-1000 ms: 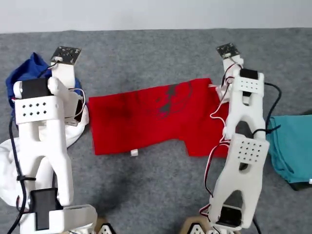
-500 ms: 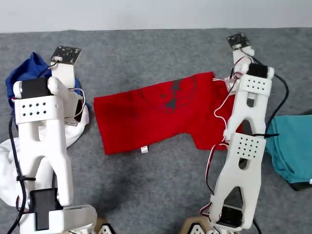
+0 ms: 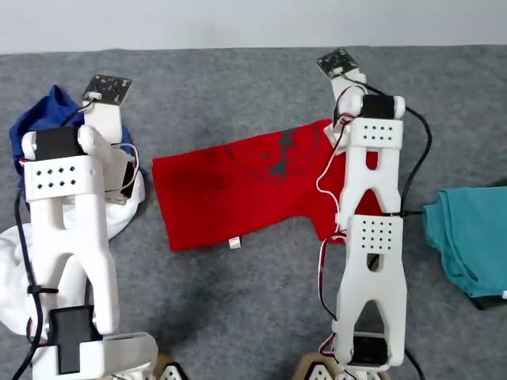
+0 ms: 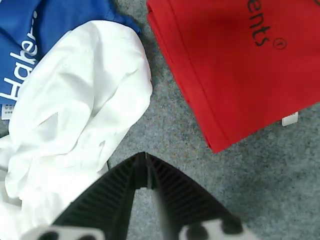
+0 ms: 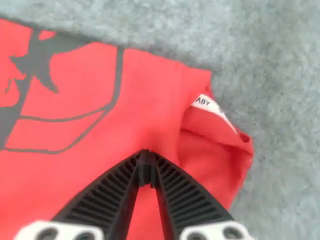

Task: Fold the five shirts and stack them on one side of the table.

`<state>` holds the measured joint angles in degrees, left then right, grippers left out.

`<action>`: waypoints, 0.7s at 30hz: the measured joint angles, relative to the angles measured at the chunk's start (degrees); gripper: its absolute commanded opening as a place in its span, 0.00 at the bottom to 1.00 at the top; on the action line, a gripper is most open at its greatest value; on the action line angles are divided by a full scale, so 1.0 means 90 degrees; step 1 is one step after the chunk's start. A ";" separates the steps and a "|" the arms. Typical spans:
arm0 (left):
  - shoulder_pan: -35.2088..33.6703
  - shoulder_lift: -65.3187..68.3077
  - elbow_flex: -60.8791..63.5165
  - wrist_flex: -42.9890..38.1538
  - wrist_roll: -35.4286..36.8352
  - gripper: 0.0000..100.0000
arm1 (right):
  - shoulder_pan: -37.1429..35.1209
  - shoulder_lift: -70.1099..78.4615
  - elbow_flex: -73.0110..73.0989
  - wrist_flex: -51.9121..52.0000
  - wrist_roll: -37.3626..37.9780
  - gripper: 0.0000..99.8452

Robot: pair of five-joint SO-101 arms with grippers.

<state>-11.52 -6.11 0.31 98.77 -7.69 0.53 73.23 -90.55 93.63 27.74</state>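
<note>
From above, the red shirt (image 3: 238, 190) lies flat in the middle of the grey table (image 3: 238, 95), between the two arms, with its print up and its right end under the right arm (image 3: 372, 198). The left arm (image 3: 67, 206) stands over a loose white shirt (image 3: 12, 293), with a blue shirt (image 3: 40, 119) at the far left. A teal shirt (image 3: 467, 237) lies apart at the right edge. From the left wrist, the left gripper (image 4: 146, 167) is closed with its tips together and holds nothing. It hangs over the table just beside the white shirt (image 4: 85, 100), and the left edge of the red shirt (image 4: 235, 65) is near it. From the right wrist, the right gripper (image 5: 146, 167) is also closed, tips together, just over the red shirt (image 5: 75, 100) close to the print. I cannot tell if any cloth is pinched between them. The neck label (image 5: 205, 102) shows beside a turned-over corner at the far right. I judge the red shirt light, soft and limp. It will sag and wrinkle when lifted and may drag on the rough table cover. It is best to take a corner or a doubled edge, where the cloth is thicker, not the flat middle.
</note>
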 measured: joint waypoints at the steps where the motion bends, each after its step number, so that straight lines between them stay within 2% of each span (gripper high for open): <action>1: 0.0000 0.0000 0.0000 0.0000 0.0000 0.00 | 0.0000 0.0098 0.0000 -0.0098 0.0000 0.01; 12: 0.0000 0.0000 0.0000 0.0000 0.0000 0.00 | -0.0020 0.0488 -0.0332 -0.0332 -0.0244 0.01; 17: 0.0000 0.0000 0.0000 0.0000 0.0000 0.00 | 0.0186 0.0498 -0.0332 -0.0274 -0.0283 0.12; 21: 0.0000 0.0000 0.0000 0.0000 0.0000 0.00 | 0.0147 0.0498 -0.0332 -0.0234 -0.0283 0.12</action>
<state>-11.52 -6.11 0.31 98.77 -7.69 1.85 77.71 -93.54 91.52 25.19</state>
